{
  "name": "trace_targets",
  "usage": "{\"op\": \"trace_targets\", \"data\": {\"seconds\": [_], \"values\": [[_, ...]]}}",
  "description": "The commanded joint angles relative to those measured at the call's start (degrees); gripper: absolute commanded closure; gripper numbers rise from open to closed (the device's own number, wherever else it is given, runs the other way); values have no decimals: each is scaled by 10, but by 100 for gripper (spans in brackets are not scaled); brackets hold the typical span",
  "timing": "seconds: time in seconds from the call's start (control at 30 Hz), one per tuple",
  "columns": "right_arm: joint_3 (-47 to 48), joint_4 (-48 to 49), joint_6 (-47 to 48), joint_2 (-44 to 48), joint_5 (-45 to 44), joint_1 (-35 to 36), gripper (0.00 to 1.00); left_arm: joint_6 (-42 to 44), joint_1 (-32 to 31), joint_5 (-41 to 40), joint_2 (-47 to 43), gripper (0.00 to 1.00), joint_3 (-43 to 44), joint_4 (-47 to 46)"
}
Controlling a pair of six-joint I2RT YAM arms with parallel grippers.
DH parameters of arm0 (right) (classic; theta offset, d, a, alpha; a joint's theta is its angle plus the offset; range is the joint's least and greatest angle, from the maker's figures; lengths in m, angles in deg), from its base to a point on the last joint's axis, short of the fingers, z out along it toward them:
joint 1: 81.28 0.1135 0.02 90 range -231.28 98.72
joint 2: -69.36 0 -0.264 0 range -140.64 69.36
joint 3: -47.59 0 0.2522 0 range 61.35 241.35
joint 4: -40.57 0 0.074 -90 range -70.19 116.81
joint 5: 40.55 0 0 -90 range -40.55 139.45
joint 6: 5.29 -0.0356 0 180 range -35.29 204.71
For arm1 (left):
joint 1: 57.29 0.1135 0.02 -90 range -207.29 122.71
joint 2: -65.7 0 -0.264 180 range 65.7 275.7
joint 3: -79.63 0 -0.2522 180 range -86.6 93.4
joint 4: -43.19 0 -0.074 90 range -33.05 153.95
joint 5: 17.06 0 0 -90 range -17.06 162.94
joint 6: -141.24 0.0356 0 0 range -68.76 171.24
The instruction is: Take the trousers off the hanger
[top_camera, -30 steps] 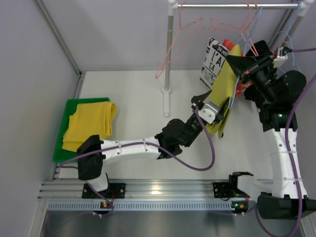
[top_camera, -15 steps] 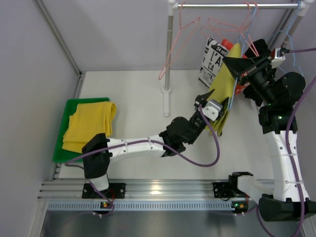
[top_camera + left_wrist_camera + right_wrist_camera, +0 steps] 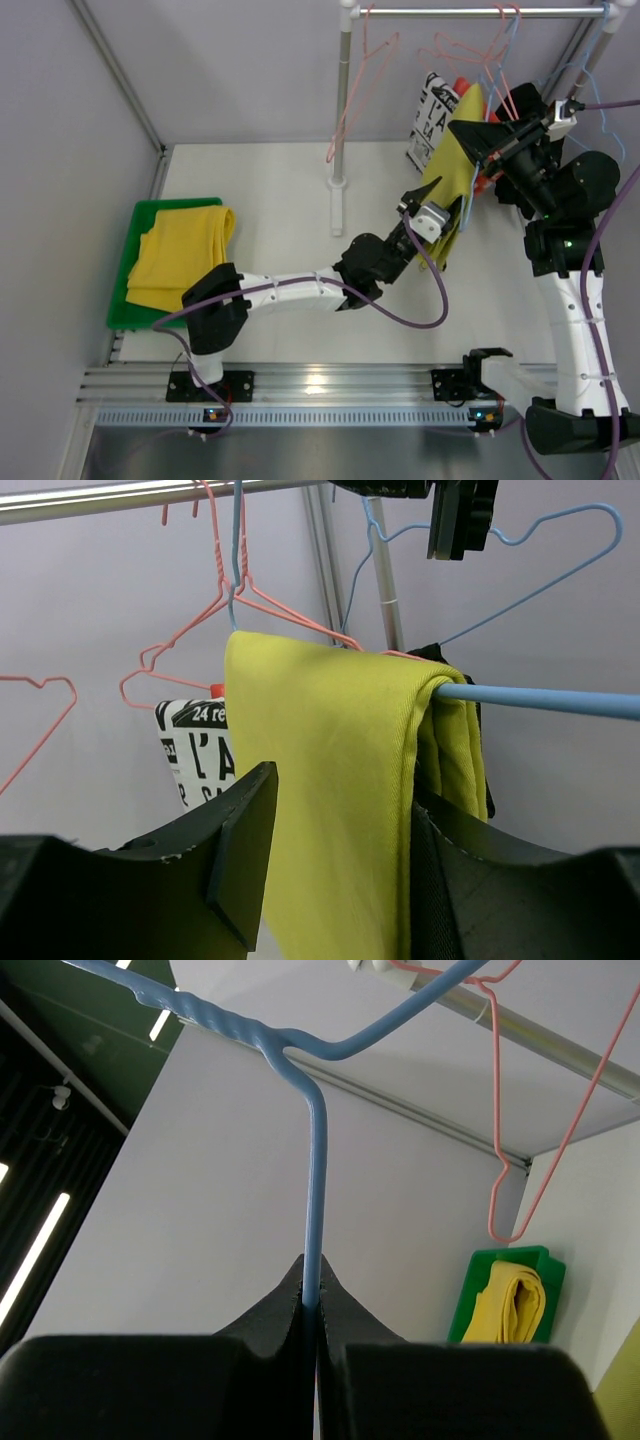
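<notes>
The olive-yellow trousers (image 3: pixel 330 770) hang folded over the lower bar of a blue hanger (image 3: pixel 316 1190) beneath the right end of the rail (image 3: pixel 480 12), as the left gripper (image 3: pixel 340 840) reaches up under that rail with its jaws closing, one finger on either side of the drooping cloth. The right gripper (image 3: pixel 315 1305), raised just below the rail's right end, is clenched on the blue hanger's wire, which runs up from between its pressed-together fingers to a twisted neck. A black-and-white printed cloth (image 3: pixel 430 120) hangs just behind the olive-yellow trousers on the same rail, and one pink hanger dangles bare from it near its upright post. Well to the left of the rail, the bright golden yellow trousers (image 3: pixel 180 250) lie folded on a green tray (image 3: pixel 135 215) at the worktop's (image 3: pixel 280 200) left edge (the tray also shows, small and distant, in the right wrist view).
</notes>
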Motion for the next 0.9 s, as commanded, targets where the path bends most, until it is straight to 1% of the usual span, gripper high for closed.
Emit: {"op": "trace_targets", "data": {"seconds": [0.0, 0.2, 0.23, 0.33, 0.37, 0.43, 0.47, 0.57, 0.6, 0.67, 0.7, 0.8, 0.83, 0.87], "values": [[34, 75, 5, 28, 13, 13, 100, 6, 7, 6, 21, 48, 36, -52], [43, 66, 12, 27, 13, 20, 100, 29, 19, -5, 65, 50, 82, -25], [44, 60, 16, 27, 14, 20, 100, 32, 19, -5, 65, 53, 87, -23], [48, 51, 26, 29, 15, 20, 100, 31, 21, -5, 61, 68, 86, -25], [48, 49, 29, 28, 16, 20, 100, 30, 21, -5, 58, 80, 83, -28], [45, 48, 38, 30, 18, 20, 100, 34, 21, -3, 45, 91, 80, -33], [43, 47, 41, 32, 22, 20, 100, 39, 21, -2, 38, 99, 74, -36], [28, 34, 62, 36, 25, 20, 100, 52, 21, 11, -5, 100, 50, -37], [16, 25, 69, 42, 27, 20, 100, 58, 21, 15, -38, 100, 26, -33], [0, 24, 89, 52, 31, 20, 100, 52, 21, 28, -76, 100, 4, -12], [-15, 25, 94, 54, 31, 19, 100, 45, 21, 33, -115, 100, -5, 32], [-42, 25, 115, 60, 37, 15, 100, 22, 21, 40, -176, 100, 0, 100], [-49, 27, 124, 60, 40, 15, 100, 16, 21, 40, -187, 100, 15, 139], [-56, 27, 130, 63, 40, 15, 100, 7, 21, 40, -195, 100, 25, 158]]}}
